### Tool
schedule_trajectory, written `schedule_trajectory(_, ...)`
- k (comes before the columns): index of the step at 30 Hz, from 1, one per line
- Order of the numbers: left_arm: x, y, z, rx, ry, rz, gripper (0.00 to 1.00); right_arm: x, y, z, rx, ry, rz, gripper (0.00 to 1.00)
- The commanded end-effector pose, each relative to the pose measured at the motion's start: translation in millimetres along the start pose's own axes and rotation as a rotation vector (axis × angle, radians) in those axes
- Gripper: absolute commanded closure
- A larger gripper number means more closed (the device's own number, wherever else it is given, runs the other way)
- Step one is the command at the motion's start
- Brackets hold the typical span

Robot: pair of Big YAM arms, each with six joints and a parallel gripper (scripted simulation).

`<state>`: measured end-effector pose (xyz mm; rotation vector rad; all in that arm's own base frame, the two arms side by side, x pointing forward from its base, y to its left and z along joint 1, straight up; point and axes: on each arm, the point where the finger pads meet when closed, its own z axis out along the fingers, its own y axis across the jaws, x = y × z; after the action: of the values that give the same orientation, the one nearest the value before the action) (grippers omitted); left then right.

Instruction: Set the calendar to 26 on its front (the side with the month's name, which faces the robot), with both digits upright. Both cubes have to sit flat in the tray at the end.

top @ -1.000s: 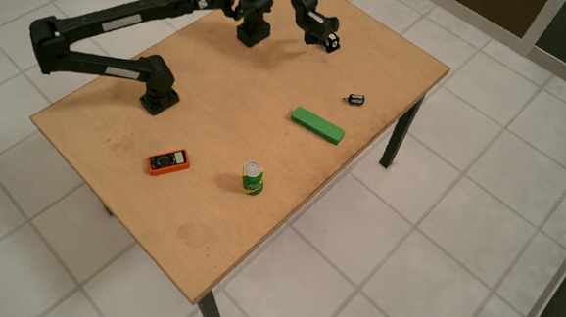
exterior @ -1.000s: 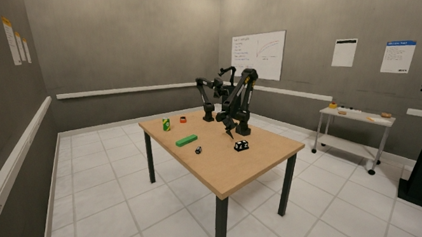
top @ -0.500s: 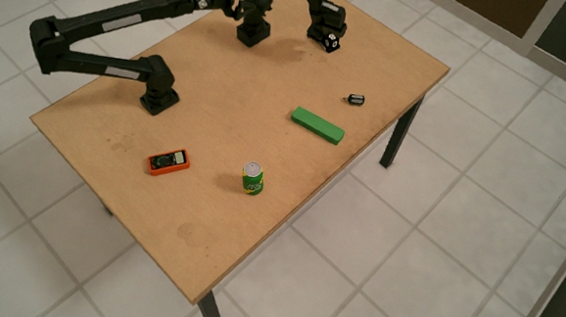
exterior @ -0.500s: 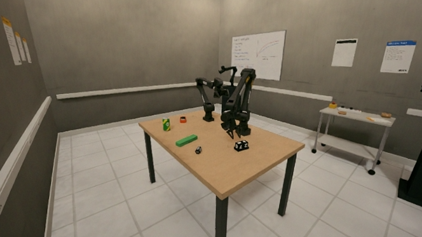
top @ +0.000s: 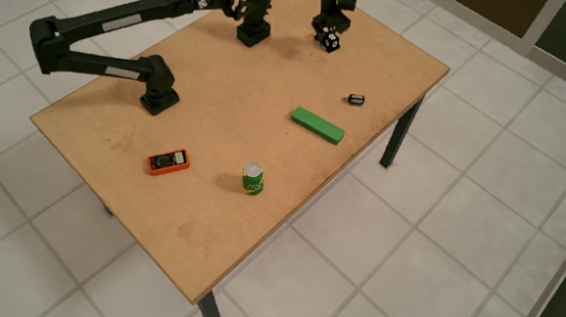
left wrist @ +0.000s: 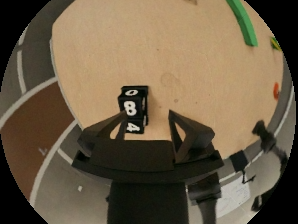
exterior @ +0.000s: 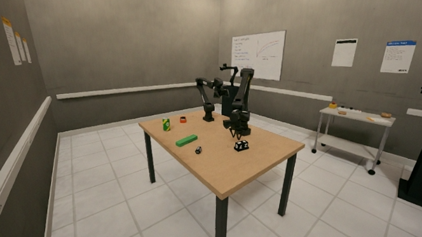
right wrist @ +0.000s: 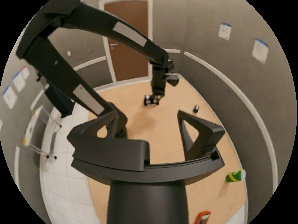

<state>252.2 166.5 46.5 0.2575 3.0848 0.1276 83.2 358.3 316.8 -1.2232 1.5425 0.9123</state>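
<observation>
Wooden table (top: 234, 100) (exterior: 210, 165) (left wrist: 200, 65) (right wrist: 162, 130) — calendar (top: 330, 41) (exterior: 241, 145) (left wrist: 133, 109) (right wrist: 151, 100) beneath the left gripper (top: 323, 35) (exterior: 235, 137) (left wrist: 148, 113) (right wrist: 158, 95).
Left fingers parted, empty; right gripper (top: 239, 2) (exterior: 225, 92) (right wrist: 148, 113) wide open — well apart from the calendar.

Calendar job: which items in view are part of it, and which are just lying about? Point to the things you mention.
Part of the job:
- calendar with its two digit cubes (top: 330, 42) (exterior: 241, 145) (left wrist: 131, 108)
- left gripper (left wrist: 148, 117), open near it

Just lying about:
- green bar (top: 317, 125) (exterior: 186, 140) (left wrist: 243, 22)
- green-yellow can (top: 252, 179) (exterior: 165, 124) (right wrist: 234, 176)
- orange multimeter (top: 169, 162) (exterior: 182, 119) (right wrist: 203, 218)
- small black object (top: 356, 99) (exterior: 198, 150) (right wrist: 196, 108)
</observation>
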Motion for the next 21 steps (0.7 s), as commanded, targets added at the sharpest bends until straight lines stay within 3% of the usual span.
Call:
schedule_trajectory(1, -2.8, 16.3, -6.0, 0.03, -0.004, 0.112, 0.31, -6.4, 0.2, 0.2, 0.0, -0.017, -0.002, 0.0)
schedule_trajectory(11, 51.4, 31.7, 7.5, 0.094, 0.044, -0.004, 0.31, -6.4, 0.2, 0.2, 0.0, -0.017, -0.002, 0.0)
schedule_trajectory(21, 46.4, 34.0, 12.0, 0.083, 0.035, -0.013, 0.31, -6.4, 0.2, 0.2, 0.0, -0.017, -0.002, 0.0)
